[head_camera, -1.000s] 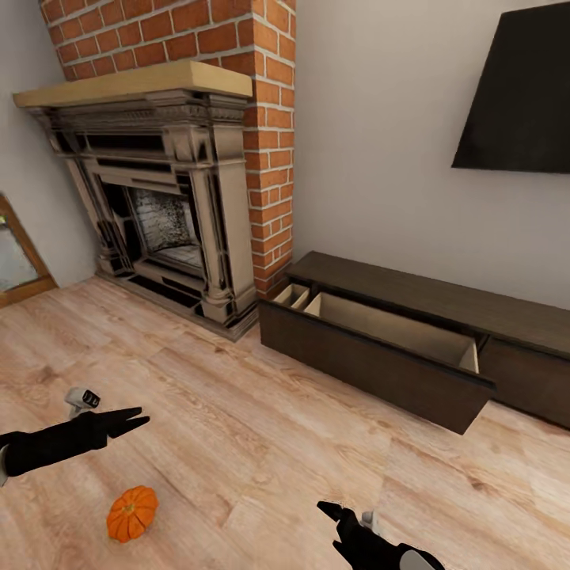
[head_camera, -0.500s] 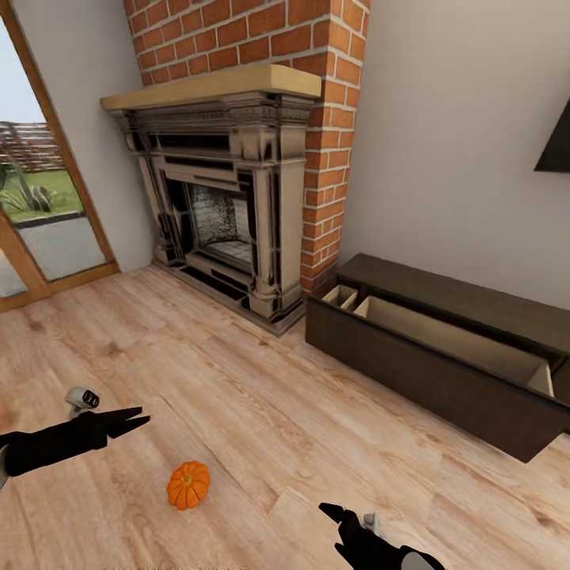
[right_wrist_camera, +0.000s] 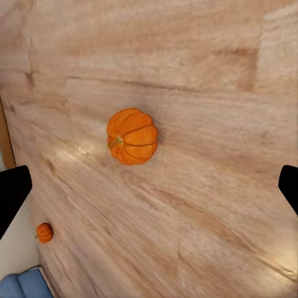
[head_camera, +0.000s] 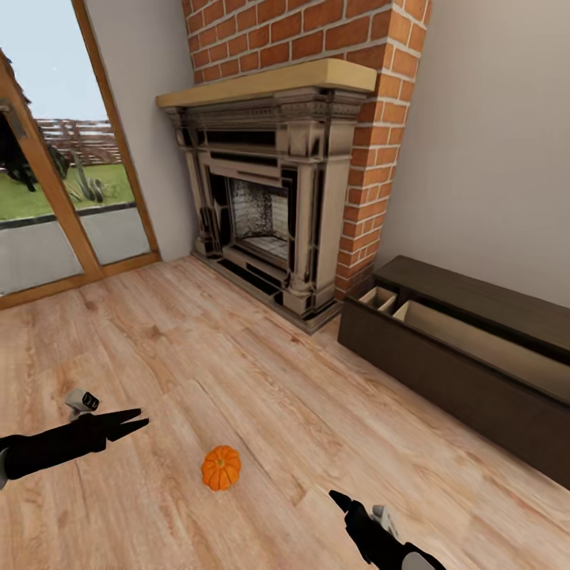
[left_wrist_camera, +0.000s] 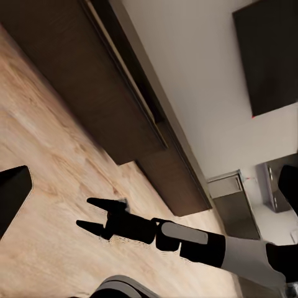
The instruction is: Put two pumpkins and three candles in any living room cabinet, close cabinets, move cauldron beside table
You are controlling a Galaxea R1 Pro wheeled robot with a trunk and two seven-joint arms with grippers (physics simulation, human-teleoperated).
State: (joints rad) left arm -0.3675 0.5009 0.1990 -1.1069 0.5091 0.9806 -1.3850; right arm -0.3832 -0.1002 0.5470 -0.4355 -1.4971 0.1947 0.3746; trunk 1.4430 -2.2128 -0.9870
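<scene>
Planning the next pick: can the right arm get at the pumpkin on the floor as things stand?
Probably yes: the pumpkin lies alone on bare floor, slightly ahead-left of the open right gripper, nothing between them.

Pale plank floor [head_camera: 261, 380] shows matt wood grain with a faint sheen. The ribbed pumpkin [head_camera: 221, 467] looks smooth, slightly glossy. Cabinet [head_camera: 443, 372] is dark matt wood; chimney [head_camera: 317, 36] rough red brick.

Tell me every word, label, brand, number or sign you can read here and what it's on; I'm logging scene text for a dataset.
None: no readable text stands on anything in these views.
The pumpkin, the cabinet with its open drawer, the brick fireplace and the dark wall panel are all unmarked.
The left gripper and right gripper carry no markings either.
</scene>
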